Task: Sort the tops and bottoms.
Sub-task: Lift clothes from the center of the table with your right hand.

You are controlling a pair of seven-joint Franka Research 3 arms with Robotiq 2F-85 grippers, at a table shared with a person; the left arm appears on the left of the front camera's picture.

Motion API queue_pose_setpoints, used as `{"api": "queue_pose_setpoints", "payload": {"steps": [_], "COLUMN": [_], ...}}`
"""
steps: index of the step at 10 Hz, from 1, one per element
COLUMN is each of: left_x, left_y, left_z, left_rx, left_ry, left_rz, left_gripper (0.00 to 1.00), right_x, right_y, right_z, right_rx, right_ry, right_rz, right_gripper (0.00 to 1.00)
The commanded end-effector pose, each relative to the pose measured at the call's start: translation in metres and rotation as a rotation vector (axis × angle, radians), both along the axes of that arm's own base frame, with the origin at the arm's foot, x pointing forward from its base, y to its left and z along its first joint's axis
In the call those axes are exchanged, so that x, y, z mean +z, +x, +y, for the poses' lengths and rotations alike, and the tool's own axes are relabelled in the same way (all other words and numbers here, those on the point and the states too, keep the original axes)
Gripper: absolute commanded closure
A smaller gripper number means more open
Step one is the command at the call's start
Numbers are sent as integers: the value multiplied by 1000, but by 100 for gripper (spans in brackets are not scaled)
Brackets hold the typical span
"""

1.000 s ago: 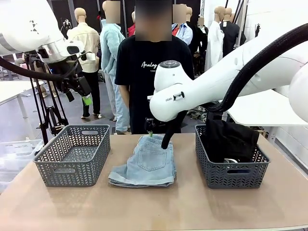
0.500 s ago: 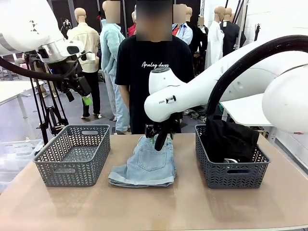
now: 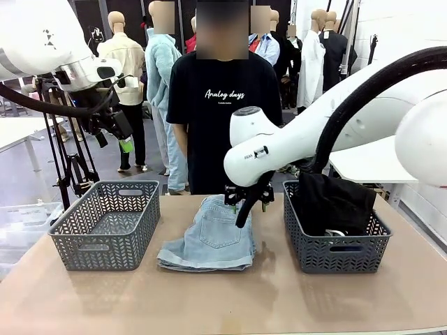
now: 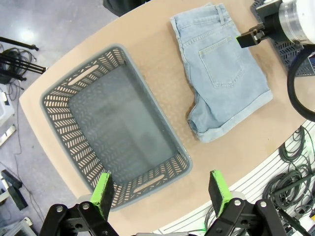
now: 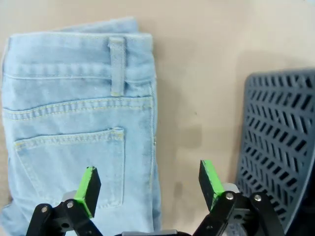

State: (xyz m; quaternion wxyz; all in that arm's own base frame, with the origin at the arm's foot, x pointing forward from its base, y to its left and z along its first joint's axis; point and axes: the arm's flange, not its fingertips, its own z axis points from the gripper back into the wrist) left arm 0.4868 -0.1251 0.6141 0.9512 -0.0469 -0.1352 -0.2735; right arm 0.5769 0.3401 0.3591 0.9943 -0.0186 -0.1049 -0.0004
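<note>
The person (image 3: pixel 223 118) at the far side of the surface (image 3: pixel 223 293) wears a black T-shirt lettered "Analog days" in white. A small dark label on the right arm's white housing is too small to read.

The right arm reaches in from the right and bends down over the middle of the surface. Its right end effector (image 3: pixel 246 199) points downward above the right edge of the pale denim shorts (image 3: pixel 209 241), near the waistband. In the right wrist view its green-padded fingers (image 5: pixel 88 189) stand wide apart and hold nothing, with the shorts' back pocket and belt loop below them.

The left arm is raised high at the left, and its left end effector (image 3: pixel 115 132) hangs well above the left basket (image 3: pixel 105 223). In the left wrist view its fingers are spread wide and empty.

The shorts lie flat between the two grey baskets. The right basket (image 3: pixel 335 244) holds a black garment (image 3: pixel 332 202) that rises above its rim.
</note>
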Motion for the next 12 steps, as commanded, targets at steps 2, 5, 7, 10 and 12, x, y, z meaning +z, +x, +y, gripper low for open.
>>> {"api": "queue_pose_setpoints", "payload": {"steps": [2, 5, 7, 10, 12], "left_x": [2, 2, 2, 2, 2], "left_y": [0, 0, 0, 0, 0], "left_z": [1, 1, 1, 1, 1], "left_rx": [2, 2, 2, 2, 2], "left_ry": [-3, -3, -3, -3, -3], "left_rz": [-10, -10, -10, -10, -10], "left_gripper": [0, 0, 0, 0, 0], "right_x": [-16, -36, -39, -42, -47], "right_y": [-34, -31, -26, -13, -12], "right_z": [-19, -7, 13, 34, 41], "right_rx": [-90, -61, -12, 21, 28], "right_ry": [85, 90, 74, 68, 53], "right_rz": [-72, -21, -9, 8, 39], "right_gripper": [0, 0, 0, 0, 0]}}
